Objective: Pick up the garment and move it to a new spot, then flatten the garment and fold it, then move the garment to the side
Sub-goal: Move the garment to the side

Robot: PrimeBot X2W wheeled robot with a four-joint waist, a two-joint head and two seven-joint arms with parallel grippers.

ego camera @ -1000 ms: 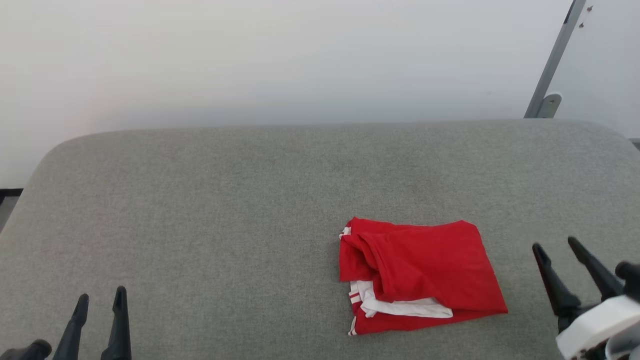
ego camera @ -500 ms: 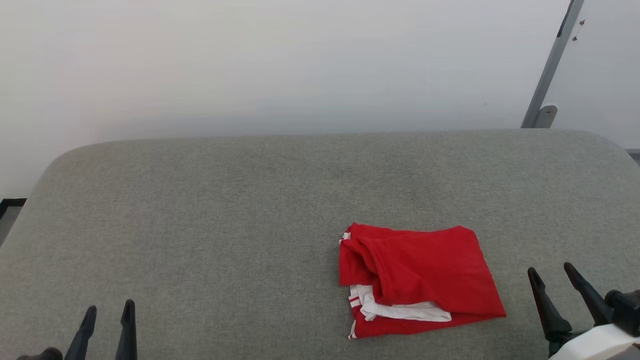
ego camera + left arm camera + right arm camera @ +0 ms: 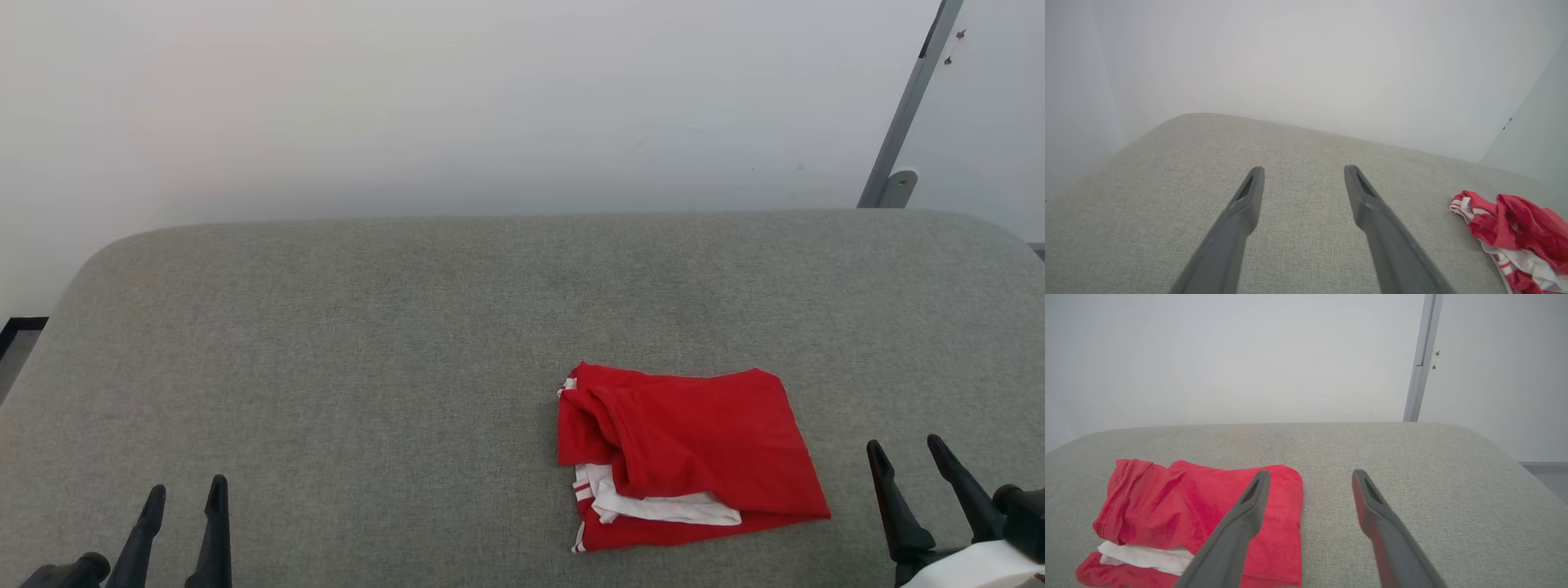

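Readable text: none.
No lettering, label, brand, number or sign legible; the garment (image 3: 694, 457) shows just plain red cloth and white bands.

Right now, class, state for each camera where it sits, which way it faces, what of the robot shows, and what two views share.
Head view: on the robot's head, facing forward and down at the grey cushion; left tool and right tool, both open, at the bottom corners.
Left wrist view: on the left wrist, facing along its fingers across the cushion to the wall.
Right wrist view: on the right wrist, facing along its fingers.
Shared: both wrist views catch the red garment.
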